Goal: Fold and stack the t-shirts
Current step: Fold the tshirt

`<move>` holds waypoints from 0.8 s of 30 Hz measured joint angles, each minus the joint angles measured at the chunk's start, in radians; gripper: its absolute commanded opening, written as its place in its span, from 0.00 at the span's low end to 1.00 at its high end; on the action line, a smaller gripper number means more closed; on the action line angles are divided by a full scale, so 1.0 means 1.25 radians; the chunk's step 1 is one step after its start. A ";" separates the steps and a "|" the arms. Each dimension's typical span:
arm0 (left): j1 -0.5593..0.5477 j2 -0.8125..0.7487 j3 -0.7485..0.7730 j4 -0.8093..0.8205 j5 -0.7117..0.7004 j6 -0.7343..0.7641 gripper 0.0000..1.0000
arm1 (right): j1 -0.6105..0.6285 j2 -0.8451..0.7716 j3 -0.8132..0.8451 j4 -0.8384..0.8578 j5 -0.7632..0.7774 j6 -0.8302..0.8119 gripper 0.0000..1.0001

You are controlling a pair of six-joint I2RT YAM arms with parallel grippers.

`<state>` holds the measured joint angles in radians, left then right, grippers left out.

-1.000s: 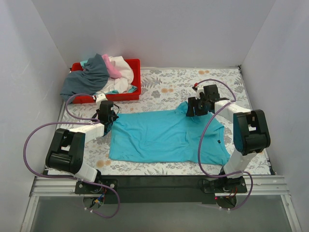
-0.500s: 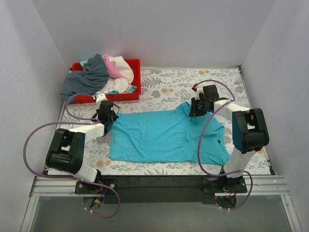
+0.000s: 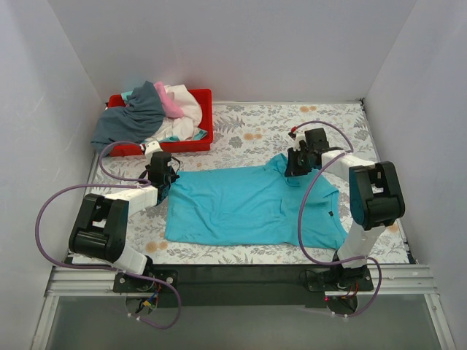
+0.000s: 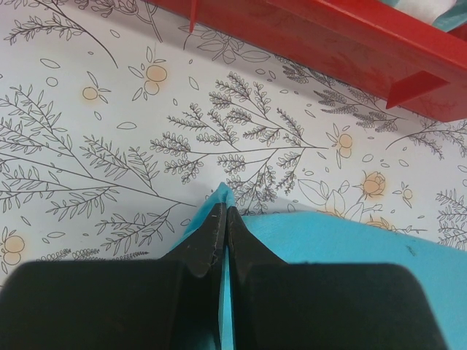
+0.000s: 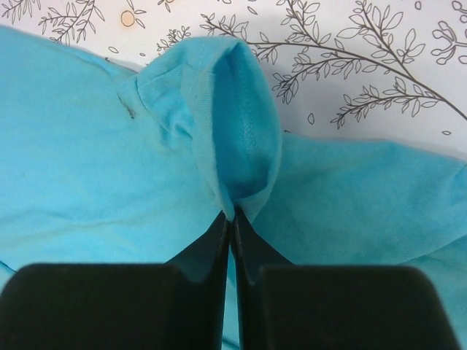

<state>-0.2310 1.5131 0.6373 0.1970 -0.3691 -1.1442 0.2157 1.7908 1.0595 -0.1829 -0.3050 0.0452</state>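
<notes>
Since the earlier frames the right claw (image 3: 293,165) has stayed almost in place and closed on a ridge of cloth, while the left claw (image 3: 166,180) sits where it was. The turquoise t-shirt (image 3: 241,208) lies spread across the middle of the table (image 3: 255,131), filling the lower centre of the top view, with wrinkles across its middle. In the left wrist view the left claw (image 4: 223,213) is closed, its two black fingers (image 4: 208,237) pressed together on a corner of the turquoise t-shirt (image 4: 343,255), and a sliver of cloth shows in the seam between them. In the right wrist view the right claw (image 5: 230,219) is likewise closed, gripping a raised fold of the turquoise t-shirt (image 5: 87,146) that stands up as a hollow loop above the fingertips. At the upper left of the top view a red tray (image 3: 206,98) holds a heap of other shirts: a grey t-shirt (image 3: 135,117) draped over the tray's left edge onto the table, a white t-shirt (image 3: 188,109) and a pink t-shirt (image 3: 171,102) tucked between them.
</notes>
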 measured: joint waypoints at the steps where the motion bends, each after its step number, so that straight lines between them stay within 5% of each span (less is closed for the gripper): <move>1: 0.000 0.000 -0.001 0.002 0.000 0.000 0.00 | 0.002 0.000 0.000 0.000 0.001 0.000 0.01; 24: 0.000 -0.101 -0.066 0.053 0.015 -0.006 0.00 | 0.034 -0.376 -0.013 -0.261 0.175 -0.009 0.01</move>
<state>-0.2310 1.3869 0.5549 0.2630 -0.3504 -1.1522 0.2581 1.3205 1.0435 -0.5095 -0.0860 0.0334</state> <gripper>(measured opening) 0.015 0.017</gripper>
